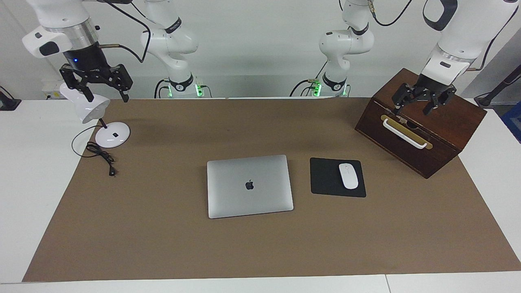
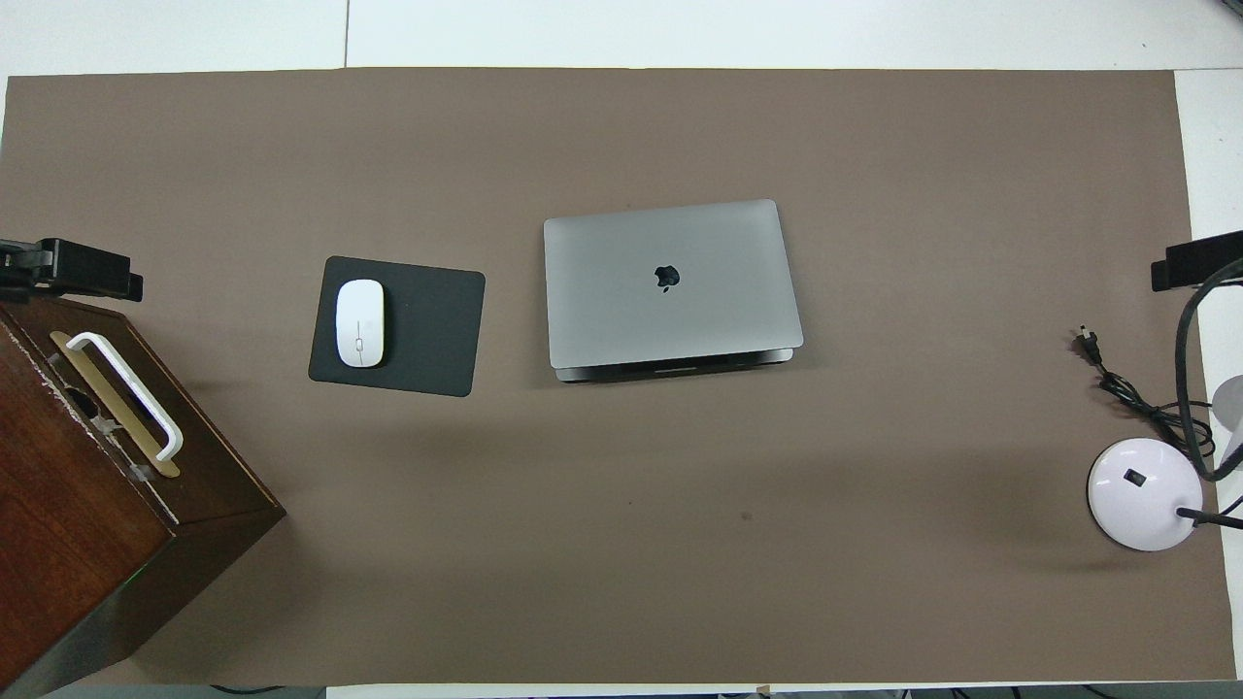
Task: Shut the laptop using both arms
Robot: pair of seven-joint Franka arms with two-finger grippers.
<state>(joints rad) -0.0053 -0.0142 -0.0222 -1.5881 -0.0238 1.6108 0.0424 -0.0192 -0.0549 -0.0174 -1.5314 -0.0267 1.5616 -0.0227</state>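
Wooden box shut, contents unseen; laptop closed; left fingers, right fingers wide, empty.

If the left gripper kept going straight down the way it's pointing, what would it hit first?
Most likely the table top, just in front of the wooden box: the left gripper, jaws open and pointing down, hangs out in front of the box's side with the white handle. Depth is unclear, so the exact spot is uncertain.

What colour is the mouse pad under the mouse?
Black, plain; the mouse pad shows best in the overhead view, under the white mouse.
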